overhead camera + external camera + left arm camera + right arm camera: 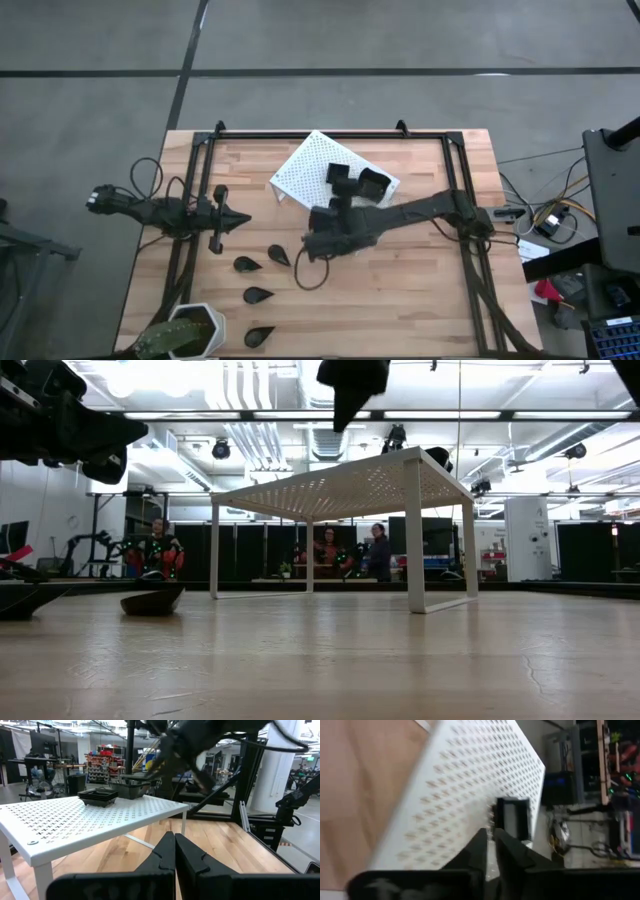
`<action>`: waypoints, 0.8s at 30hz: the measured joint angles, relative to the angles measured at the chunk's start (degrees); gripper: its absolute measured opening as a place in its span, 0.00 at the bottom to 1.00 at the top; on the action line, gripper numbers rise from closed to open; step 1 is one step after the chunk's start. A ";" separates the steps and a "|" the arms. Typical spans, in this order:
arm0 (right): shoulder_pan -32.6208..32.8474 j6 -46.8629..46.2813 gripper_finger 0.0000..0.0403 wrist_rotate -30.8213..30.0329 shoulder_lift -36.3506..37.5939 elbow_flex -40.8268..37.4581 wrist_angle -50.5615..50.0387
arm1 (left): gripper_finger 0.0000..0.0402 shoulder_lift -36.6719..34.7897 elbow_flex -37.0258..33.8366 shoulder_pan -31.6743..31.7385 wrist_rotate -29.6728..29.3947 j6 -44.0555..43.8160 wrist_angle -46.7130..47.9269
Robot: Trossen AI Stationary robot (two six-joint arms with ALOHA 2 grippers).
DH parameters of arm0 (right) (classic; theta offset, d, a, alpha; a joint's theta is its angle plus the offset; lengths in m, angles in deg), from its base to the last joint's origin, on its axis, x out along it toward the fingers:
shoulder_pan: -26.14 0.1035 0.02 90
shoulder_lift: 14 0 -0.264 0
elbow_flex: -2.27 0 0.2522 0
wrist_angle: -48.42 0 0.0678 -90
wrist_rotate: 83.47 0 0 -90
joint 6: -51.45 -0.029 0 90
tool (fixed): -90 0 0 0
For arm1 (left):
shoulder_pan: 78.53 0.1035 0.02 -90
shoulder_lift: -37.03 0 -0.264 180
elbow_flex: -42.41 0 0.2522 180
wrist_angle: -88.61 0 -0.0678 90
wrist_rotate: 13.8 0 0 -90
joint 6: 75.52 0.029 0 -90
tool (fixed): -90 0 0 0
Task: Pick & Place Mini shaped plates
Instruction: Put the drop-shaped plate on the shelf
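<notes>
Two groups of glossy black mini shaped plates [338, 175] [373, 183] rest on top of the white perforated rack [310, 165]; the left wrist view shows them as stacked flat squares [98, 796] and a deeper wavy-rimmed dish [131, 787]. Several teardrop plates [279, 254] [246, 264] [258, 296] lie flat on the wooden table. My right gripper [338, 205] hangs above the rack's near side, slanting down toward a square plate [512, 817], shut and holding nothing. My left gripper [235, 221] waits level at the table's left, shut.
A white hexagonal plant pot [190, 335] stands at the near left corner. The rack stands on thin legs [414, 535] with open room beneath it. A black frame [460, 150] runs around the table's edges. People show in the room beyond [378, 550].
</notes>
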 joint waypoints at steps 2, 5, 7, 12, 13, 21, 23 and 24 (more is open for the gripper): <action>1.47 -0.02 0.04 0.13 0.02 0.00 1.63 | 0.00 0.00 0.00 0.00 0.01 0.00 0.00; 3.27 -0.03 0.02 1.71 0.41 -0.69 5.81 | 0.00 0.01 0.00 0.00 0.00 0.00 0.00; 4.38 0.53 0.02 1.98 0.66 -2.10 9.66 | 0.00 0.02 0.00 0.00 0.00 -0.01 0.01; 7.63 0.67 0.02 2.68 2.70 -9.94 19.61 | 0.00 0.00 0.00 -0.02 0.00 0.00 0.01; 8.22 0.69 0.02 2.71 3.69 -12.05 22.40 | 0.00 0.01 0.00 -0.02 0.00 0.00 0.01; 11.61 13.35 0.02 12.04 15.93 -37.58 64.19 | 0.00 -0.10 0.00 0.00 -0.87 -1.10 -3.28; 11.86 16.91 0.02 16.90 19.27 -44.31 73.94 | 0.00 -0.09 0.00 0.00 -0.86 -3.09 -3.65; 11.94 18.63 0.02 19.28 20.95 -47.69 78.64 | 0.00 -0.07 0.00 0.00 -0.83 -3.95 -3.51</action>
